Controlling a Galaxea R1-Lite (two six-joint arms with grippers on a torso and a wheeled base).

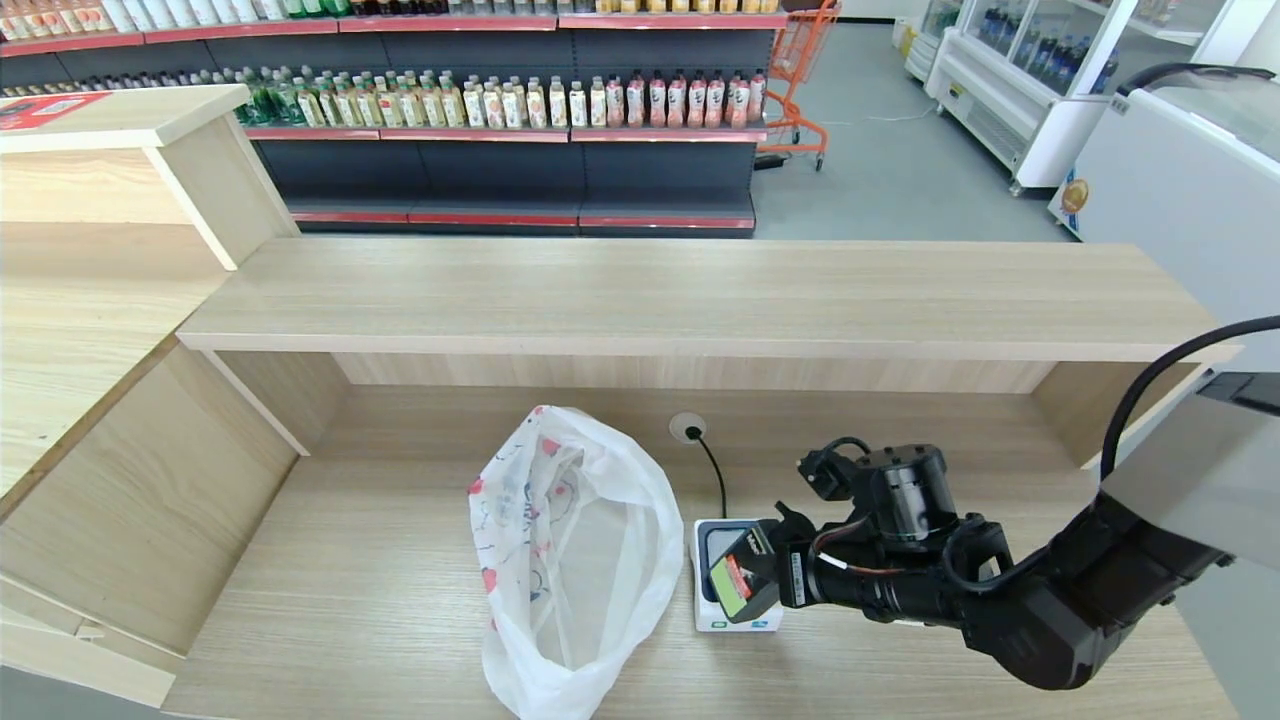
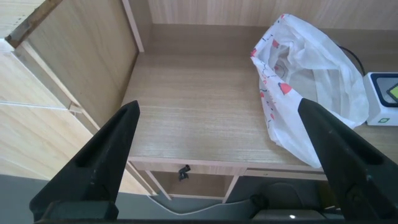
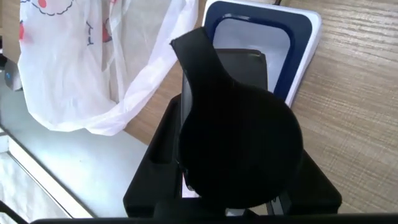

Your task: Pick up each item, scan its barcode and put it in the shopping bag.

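Right claw (image 1: 770,566): clamped on a small dark pack (image 1: 742,588), holding it by its end, arm stretched in from the right.
Pack: right over the scanner (image 1: 712,558). I can see a green and red label on the face turned up toward me; whether the pack touches the scanner, I can't tell.
Scanner: white body with a dark-framed window (image 3: 298,37), flat on the wooden counter (image 1: 350,600), with a black cable (image 1: 716,472) running back to a round hole in the counter.
Shopping bag (image 1: 570,560): white plastic with red prints, mouth open, slumped on the counter just beside the scanner on its left, its edge just short of the scanner's side.
Left claw (image 2: 219,109): fingers (image 2: 102,158) wide apart with nothing between them, hanging off the near edge of the counter, the bag (image 2: 311,74) off to one side.
Behind: a raised wooden ledge (image 1: 700,295), and past it shop shelves lined with bottles (image 1: 500,100).
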